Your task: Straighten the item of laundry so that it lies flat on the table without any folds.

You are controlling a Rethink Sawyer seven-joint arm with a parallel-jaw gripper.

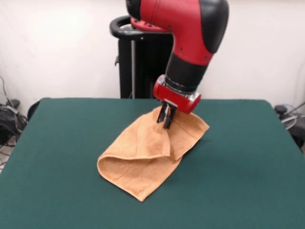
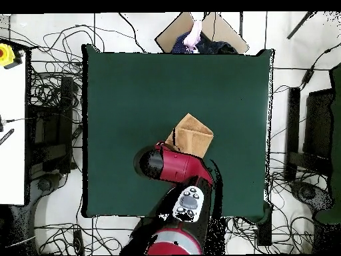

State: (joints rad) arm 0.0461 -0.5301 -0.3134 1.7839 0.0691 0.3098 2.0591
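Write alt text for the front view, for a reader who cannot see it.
A red and black robot arm reaches down over a dark green table, its claw closed on the raised far part of an orange-tan towel. The towel lies folded over itself, not flat, near the table's middle.

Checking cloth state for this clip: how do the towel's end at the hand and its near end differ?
The towel's end at the hand is lifted and gathered into a peak; the near end rests on the table, spread wide. The lifted end is pinched narrow; the near end is doubled with a rolled fold. Both are orange-tan terry.
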